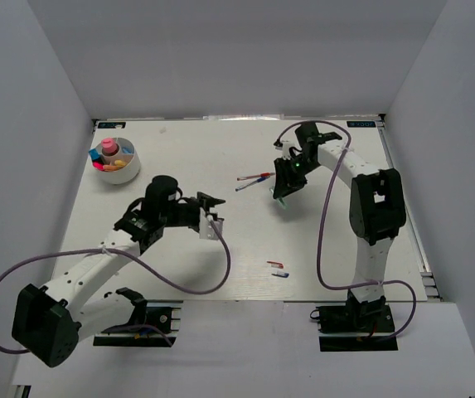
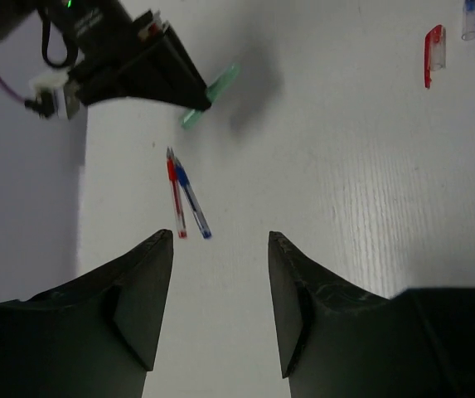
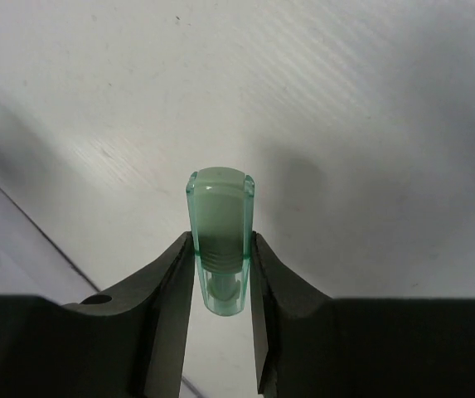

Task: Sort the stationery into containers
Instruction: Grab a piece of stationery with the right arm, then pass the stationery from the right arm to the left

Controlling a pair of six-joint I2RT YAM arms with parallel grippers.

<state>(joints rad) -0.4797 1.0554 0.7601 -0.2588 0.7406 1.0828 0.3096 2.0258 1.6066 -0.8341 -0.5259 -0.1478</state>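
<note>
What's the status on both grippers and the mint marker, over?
Right gripper shut on mint marker. Left gripper open, empty. White bowl far left; left arm sits near the path to it.

Pinched in the right tool (image 3: 220, 242): stubby translucent mint highlighter (image 3: 219, 207), apparently just off the desk (image 2: 345, 207). Beside it, lying almost parallel: thin red pen (image 2: 175, 199), blue pen (image 2: 192, 201). Well apart, nearer the front: red cap (image 2: 433, 55), blue cap (image 2: 472, 21). Far left: round white bowl (image 1: 131, 172) holding a pink round-topped stick (image 1: 109, 148).
</note>
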